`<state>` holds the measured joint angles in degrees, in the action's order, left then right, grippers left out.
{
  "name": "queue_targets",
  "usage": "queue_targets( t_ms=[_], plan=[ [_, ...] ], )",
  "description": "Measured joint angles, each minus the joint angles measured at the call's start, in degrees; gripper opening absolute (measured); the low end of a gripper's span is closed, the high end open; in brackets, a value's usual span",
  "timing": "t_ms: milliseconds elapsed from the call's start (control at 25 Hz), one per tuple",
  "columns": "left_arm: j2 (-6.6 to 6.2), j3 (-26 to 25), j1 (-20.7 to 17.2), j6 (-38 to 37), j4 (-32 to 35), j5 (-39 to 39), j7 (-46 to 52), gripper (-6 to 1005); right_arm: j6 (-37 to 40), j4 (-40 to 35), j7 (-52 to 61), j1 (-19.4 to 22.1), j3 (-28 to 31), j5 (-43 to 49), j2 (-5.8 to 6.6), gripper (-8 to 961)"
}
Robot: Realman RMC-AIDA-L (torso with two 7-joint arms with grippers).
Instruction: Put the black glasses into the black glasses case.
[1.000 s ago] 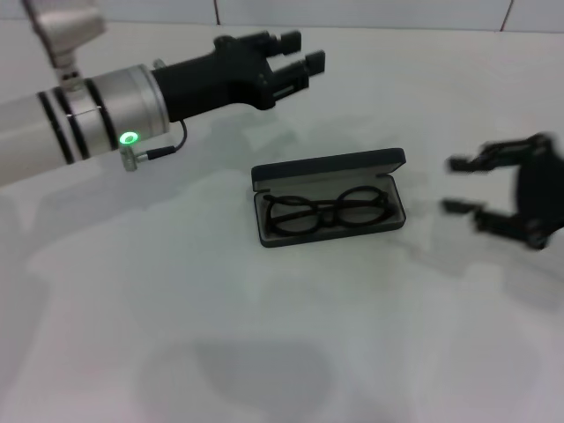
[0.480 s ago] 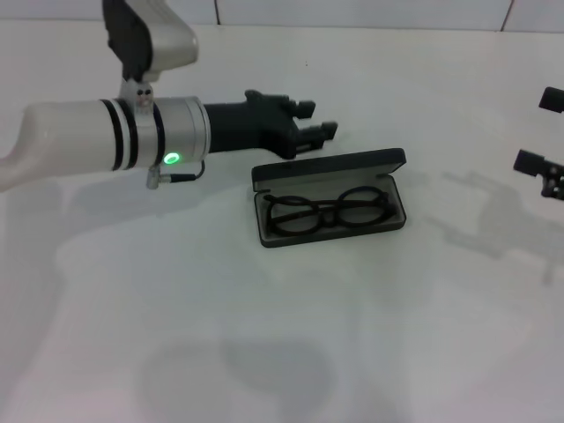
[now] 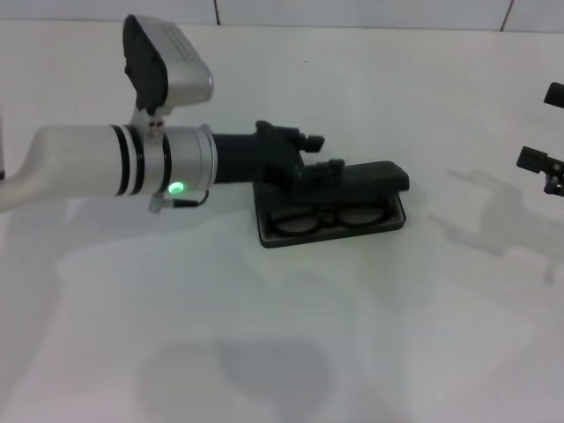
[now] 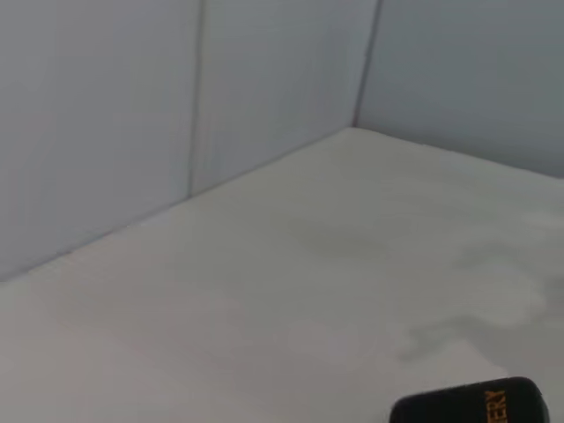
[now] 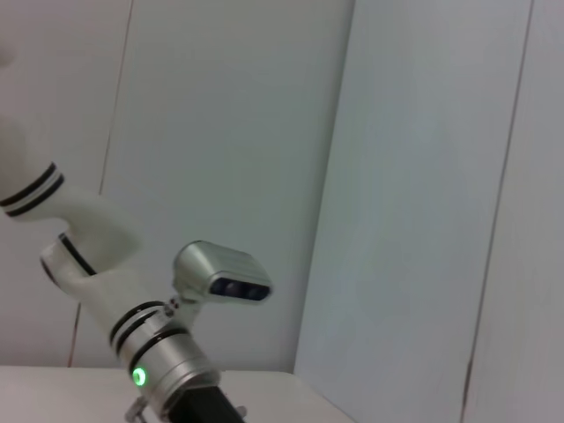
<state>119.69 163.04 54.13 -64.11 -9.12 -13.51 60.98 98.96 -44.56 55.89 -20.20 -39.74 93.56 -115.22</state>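
The black glasses case (image 3: 333, 231) lies at the table's middle with its lid (image 3: 370, 176) tipped down, half shut over the tray. The black glasses (image 3: 322, 218) lie inside it, showing partly under the lid. My left gripper (image 3: 322, 153) is open, with its fingers resting on the lid's left end. The left wrist view shows a corner of the lid with orange lettering (image 4: 472, 407). My right gripper (image 3: 543, 126) is open and empty at the right edge, well away from the case.
The white table (image 3: 282, 335) spreads around the case, with a white wall behind it. My left arm (image 3: 115, 163) reaches in from the left, and it also shows in the right wrist view (image 5: 163, 357).
My left gripper moved down and right onto the case lid, and the lid swung down over the glasses. The right gripper drew back to the right edge and stays there.
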Motion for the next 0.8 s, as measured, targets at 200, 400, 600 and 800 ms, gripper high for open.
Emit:
queue_targets(
  t_ms=[200,400,600,800],
  plan=[
    [-0.04,0.0,-2.1,-0.1,2.0,0.0,-4.4,513,-1.0,0.0,0.0,-0.1,-0.3,0.0,-0.07,767],
    [-0.06,-0.1,-2.7,-2.4,1.9,-0.8,-6.1,514,-1.0,0.1,0.1,-0.4,-0.4,0.0,-0.12,767],
    [-0.85,-0.1,-4.6,-12.6,1.1,-4.6,-9.7,514,-0.6,0.6,0.1,-0.8,-2.4,-0.1,-0.19,768],
    [-2.83,-0.1,-6.2,-29.8,-2.2,-5.4,-9.9,515,-0.5,1.5,0.4,-2.3,-6.5,-0.2,-0.17,767]
  ],
)
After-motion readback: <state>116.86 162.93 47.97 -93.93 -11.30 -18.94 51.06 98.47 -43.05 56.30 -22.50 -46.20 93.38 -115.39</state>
